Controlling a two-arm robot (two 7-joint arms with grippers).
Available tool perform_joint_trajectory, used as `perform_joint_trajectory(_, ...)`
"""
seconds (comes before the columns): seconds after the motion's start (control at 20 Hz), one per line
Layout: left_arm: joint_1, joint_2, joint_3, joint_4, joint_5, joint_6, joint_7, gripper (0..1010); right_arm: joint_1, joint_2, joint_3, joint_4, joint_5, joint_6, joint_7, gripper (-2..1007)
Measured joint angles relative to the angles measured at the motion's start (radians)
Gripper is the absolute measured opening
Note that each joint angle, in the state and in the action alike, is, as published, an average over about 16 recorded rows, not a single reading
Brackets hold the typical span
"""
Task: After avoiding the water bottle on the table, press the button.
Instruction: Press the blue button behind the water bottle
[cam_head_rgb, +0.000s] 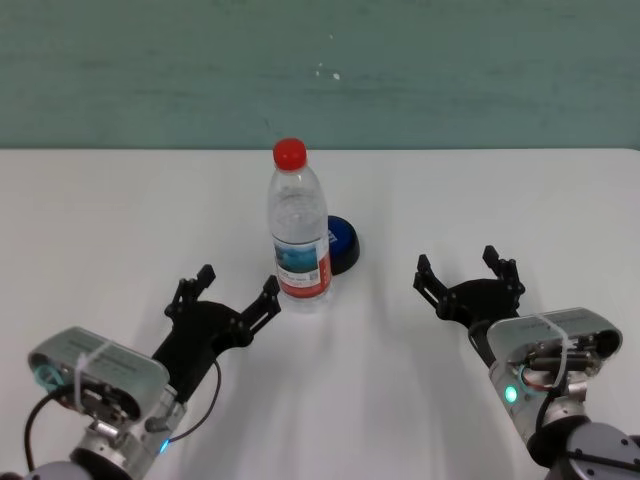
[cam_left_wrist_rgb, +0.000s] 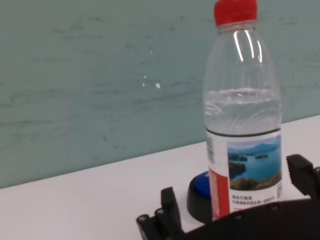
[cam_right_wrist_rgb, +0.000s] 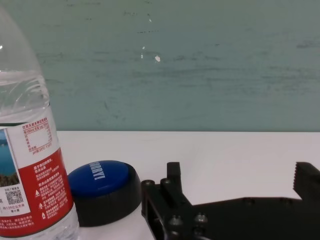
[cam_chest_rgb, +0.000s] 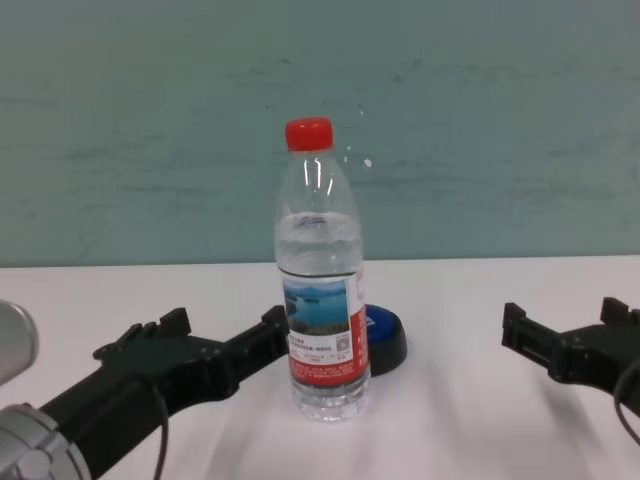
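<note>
The water bottle (cam_head_rgb: 298, 228) stands upright on the white table (cam_head_rgb: 120, 220), clear with a red cap and a lake label. It also shows in the chest view (cam_chest_rgb: 322, 290), the left wrist view (cam_left_wrist_rgb: 243, 110) and the right wrist view (cam_right_wrist_rgb: 27, 150). The blue button (cam_head_rgb: 343, 243) on its black base sits just behind the bottle to the right, partly hidden by it; it also shows in the right wrist view (cam_right_wrist_rgb: 104, 190) and the chest view (cam_chest_rgb: 385, 338). My left gripper (cam_head_rgb: 236, 287) is open, its right finger close beside the bottle's base. My right gripper (cam_head_rgb: 467, 270) is open and empty, right of the button.
A teal wall (cam_head_rgb: 320, 70) rises behind the table's far edge. Bare tabletop lies to the left of the bottle, to the right of my right gripper and between my two arms.
</note>
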Motion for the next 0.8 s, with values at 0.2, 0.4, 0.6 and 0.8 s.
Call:
perform_joint_trajectory(0.2, -0.008, -0.003, 0.002, 0.010, 0.002, 0.001, 0.001, 1010, 0.000, 0.000, 0.000, 0.000, 0.000, 0.000, 0.000, 1004)
perform_joint_trajectory(0.4, -0.014, -0.007, 0.002, 0.019, 0.004, 0.001, 0.002, 1010, 0.000, 0.000, 0.000, 0.000, 0.000, 0.000, 0.000, 1004)
perform_joint_trajectory(0.6, -0.020, -0.009, 0.002, 0.026, 0.003, 0.003, 0.003, 1010, 0.000, 0.000, 0.000, 0.000, 0.000, 0.000, 0.000, 1004)
perform_joint_trajectory(0.8, -0.024, -0.011, 0.001, 0.032, 0.001, 0.004, 0.003, 1010, 0.000, 0.000, 0.000, 0.000, 0.000, 0.000, 0.000, 1004)
